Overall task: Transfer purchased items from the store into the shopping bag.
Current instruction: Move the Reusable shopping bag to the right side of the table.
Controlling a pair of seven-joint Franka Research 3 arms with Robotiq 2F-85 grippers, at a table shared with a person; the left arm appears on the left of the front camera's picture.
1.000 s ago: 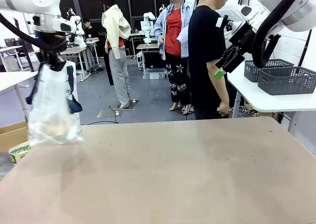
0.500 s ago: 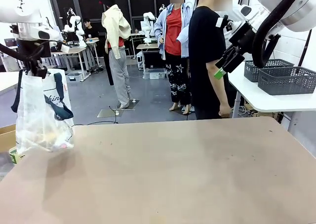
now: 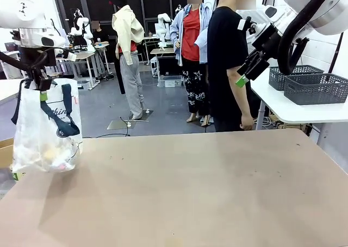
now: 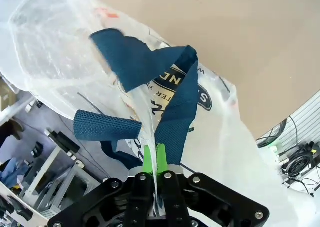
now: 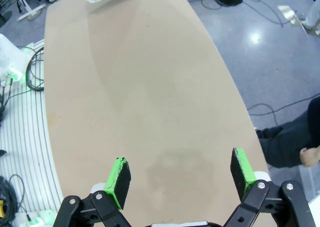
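A bare brown table (image 3: 206,192) fills the lower frame. At right, 2 dark lattice baskets (image 3: 310,84) sit on a white side table (image 3: 304,112). A person in black (image 3: 228,62) stands upper centre.

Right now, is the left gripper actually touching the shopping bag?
Touching. In the left wrist view the left gripper has its green pads pinched shut on the clear plastic of the shopping bag, beside a navy strap. The front view shows the bag hanging from it.

The shopping bag (image 3: 46,130) is being held at the left edge of the frame, over the table's (image 3: 190,192) left end, items (image 3: 49,154) lying inside it.
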